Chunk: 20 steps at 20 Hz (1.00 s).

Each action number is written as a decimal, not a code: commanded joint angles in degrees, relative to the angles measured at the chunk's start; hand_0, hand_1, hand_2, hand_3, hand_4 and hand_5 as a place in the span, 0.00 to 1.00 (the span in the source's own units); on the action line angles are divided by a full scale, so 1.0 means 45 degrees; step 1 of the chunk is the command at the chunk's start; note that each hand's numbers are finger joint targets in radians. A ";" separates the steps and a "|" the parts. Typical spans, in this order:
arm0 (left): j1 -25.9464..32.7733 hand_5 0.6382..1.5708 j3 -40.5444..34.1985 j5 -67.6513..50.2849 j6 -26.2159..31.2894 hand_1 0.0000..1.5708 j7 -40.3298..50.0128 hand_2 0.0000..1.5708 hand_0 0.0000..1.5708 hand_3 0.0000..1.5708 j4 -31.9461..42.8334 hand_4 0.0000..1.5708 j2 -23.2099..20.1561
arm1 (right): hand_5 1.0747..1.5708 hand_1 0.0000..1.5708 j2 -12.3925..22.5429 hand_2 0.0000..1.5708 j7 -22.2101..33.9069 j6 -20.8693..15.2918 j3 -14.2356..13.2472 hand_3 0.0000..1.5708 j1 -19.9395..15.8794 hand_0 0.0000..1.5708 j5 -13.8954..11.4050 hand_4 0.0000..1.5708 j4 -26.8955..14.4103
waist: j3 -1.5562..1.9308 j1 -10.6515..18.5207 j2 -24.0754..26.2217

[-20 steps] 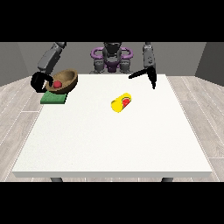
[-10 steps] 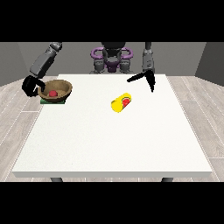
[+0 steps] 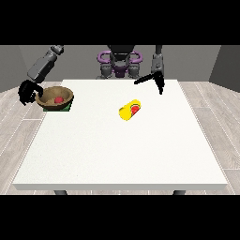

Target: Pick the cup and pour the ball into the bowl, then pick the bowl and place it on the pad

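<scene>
A brown wooden bowl (image 3: 65, 96) sits level on the green pad (image 3: 68, 108) near the table's left edge, and a red ball (image 3: 58, 100) lies inside it. The hand at the view's left (image 3: 27, 91) is at the bowl's left rim, fingers curled round the rim. The yellow cup (image 3: 126, 111) lies on its side near the table's middle, its red-looking mouth turned to the right. The hand at the view's right (image 3: 157, 79) hangs above the table's far side, behind and right of the cup, with straight fingers and nothing in it.
The large white table (image 3: 122, 154) stretches toward the camera. The robot's torso (image 3: 120, 63) stands behind the far edge. Grey floor surrounds the table.
The hand at the view's left has carried the tilted bowl down and to the left. The bowl now rests level on the green pad. The other hand and the cup have hardly moved.
</scene>
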State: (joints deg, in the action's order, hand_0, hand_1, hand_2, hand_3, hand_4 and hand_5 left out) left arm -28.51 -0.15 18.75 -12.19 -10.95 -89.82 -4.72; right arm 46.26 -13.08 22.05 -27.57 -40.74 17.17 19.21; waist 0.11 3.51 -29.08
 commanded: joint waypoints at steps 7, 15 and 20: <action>0.0131 0.99 -0.0249 -0.0221 -0.0058 0.00 0.0247 0.00 0.00 0.00 0.0131 0.00 0.0105 | 1.00 1.00 -0.0203 1.00 0.0666 0.0212 0.0298 0.69 0.0030 1.00 -0.0104 0.47 -0.0237 | -0.0008 -0.0247 0.0595; 0.0611 0.99 0.0013 -0.0397 0.0455 0.00 0.0451 0.00 0.00 0.00 -0.0639 0.00 0.0004 | 0.96 1.00 -0.0562 1.00 0.0235 -0.0697 0.1162 0.84 0.0666 1.00 -0.1168 0.42 -0.0410 | -0.0011 0.0086 0.0623; 0.0607 0.99 0.0085 -0.0409 0.0637 0.00 0.1366 0.00 0.00 0.00 -0.1968 0.00 -0.0162 | 0.87 0.23 0.1185 0.33 0.0573 -0.1451 0.0968 0.39 0.0354 0.23 -0.1405 0.00 -0.0662 | 0.0004 0.0051 0.0174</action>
State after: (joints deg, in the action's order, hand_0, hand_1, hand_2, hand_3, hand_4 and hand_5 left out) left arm -25.93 -0.61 16.15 -9.00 -7.45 -95.11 -5.75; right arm 49.03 -10.63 17.43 -23.89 -38.78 12.41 16.69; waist 0.09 4.03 -27.45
